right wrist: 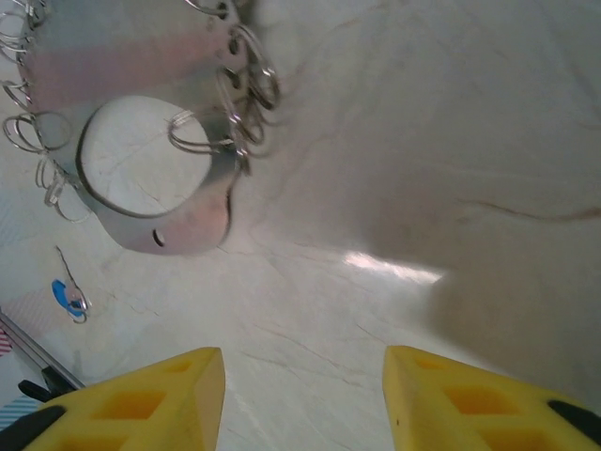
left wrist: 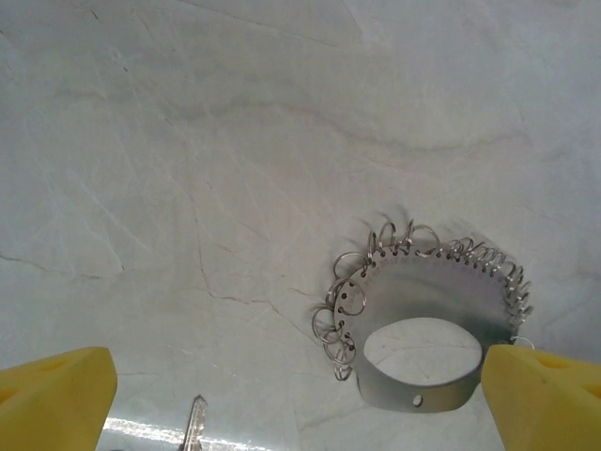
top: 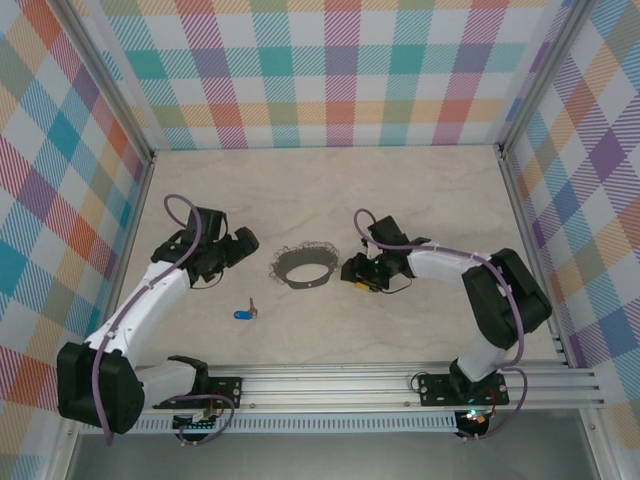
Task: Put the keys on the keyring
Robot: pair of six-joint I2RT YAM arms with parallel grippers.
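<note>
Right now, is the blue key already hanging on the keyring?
No, the blue key lies on the table, apart from the keyring.

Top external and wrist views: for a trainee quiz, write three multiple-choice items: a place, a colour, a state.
1. Where is the small blue-headed silver key?
A) inside the grey metal keyring
B) on the table, left of the keyring
C) against the back wall

2. What colour are the left gripper's fingertips?
A) red
B) black
C) yellow

3. That gripper is:
A) open, empty
B) shut on the key
C) shut, empty

B: it lies apart on bare table.
C: the left wrist view shows yellow fingertips.
A: fingertips wide apart, nothing between.
</note>
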